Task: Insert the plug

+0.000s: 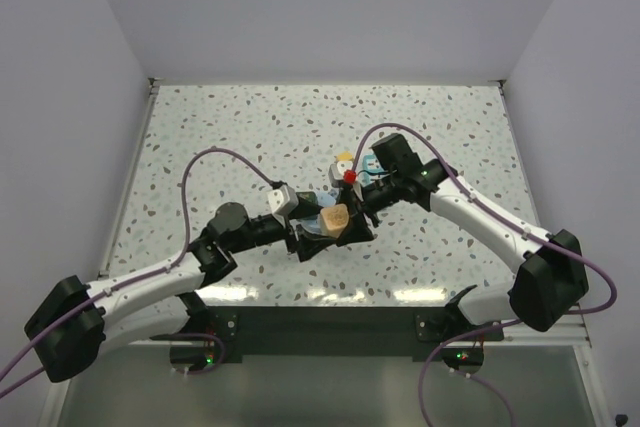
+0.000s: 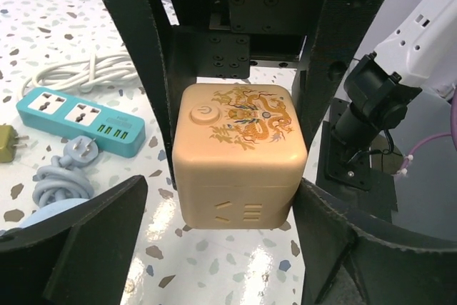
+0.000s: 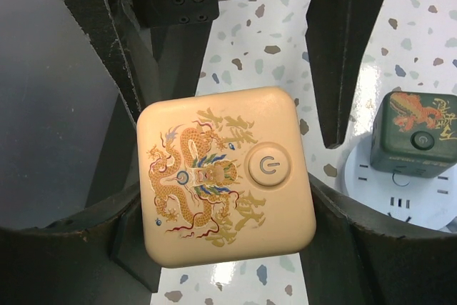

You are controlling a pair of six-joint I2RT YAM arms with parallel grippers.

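- My right gripper [image 3: 225,198] has the tan cube [image 1: 335,217] clamped between its two fingers. The jaws are partway open and pressed on opposite sides of it. This cube is not the thing I am meant to insert.
- My left gripper [image 2: 221,194] faces it from the other side with its jaws wide. It straddles the same cube with a gap showing on at least one side, so it grips nothing.
- The plug [image 3: 414,133], the dark green cube, shows in my right wrist view. It is down on the table [image 3: 421,26], off to the right of the tan cube and just past one of the left fingers [image 3: 339,55].
- It stands on a white round socket base [image 3: 435,205] and covers part of it. Socket slots show on the bare part beside it.
- By that view my right gripper is the nearer one, yet it is the full one. My left wrist view does not catch the plug at all.
- The plug is a cube, so it has no long axis to line the jaws along. I judge any pair of opposite side faces would serve.
- Its printed face with the round button points up toward my right wrist. The prongs are out of sight. I take them to be underneath, toward the base, but I cannot tell whether they sit in the slots.
- The coming move turns on closing my left gripper on the tan cube, then opening my right one.
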